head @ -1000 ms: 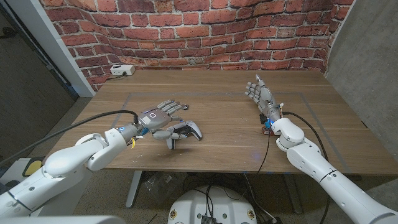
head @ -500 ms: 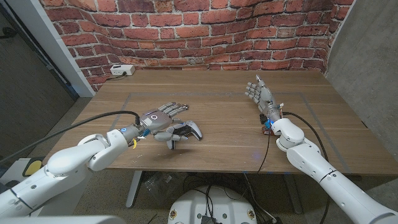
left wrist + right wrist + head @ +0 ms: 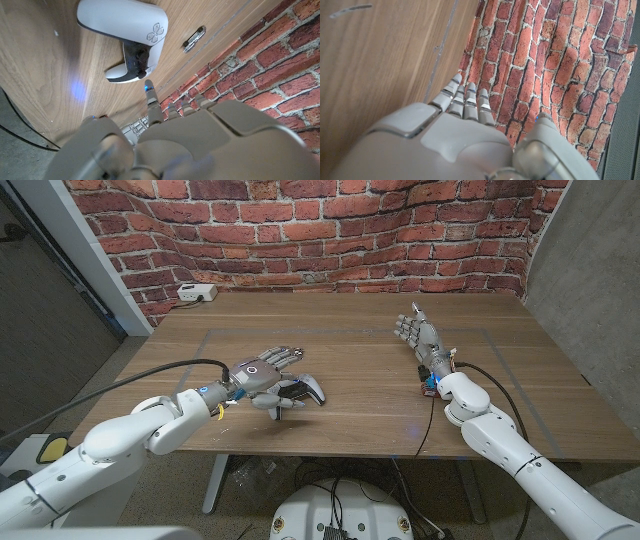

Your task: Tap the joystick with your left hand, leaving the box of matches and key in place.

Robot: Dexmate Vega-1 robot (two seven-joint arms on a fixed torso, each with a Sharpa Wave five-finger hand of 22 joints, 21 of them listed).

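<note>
Wooden table: left hand, fingers spread and empty, hovers over white-and-black game controller at seven o'clock; right hand open, empty.

A wooden surface is seen in front of a red brick wall, with faint rectangular lines marked across its top. A small white box with a cable is placed at the far left corner of the surface, just beside the wall. A grey panel is seen to the right.
</note>
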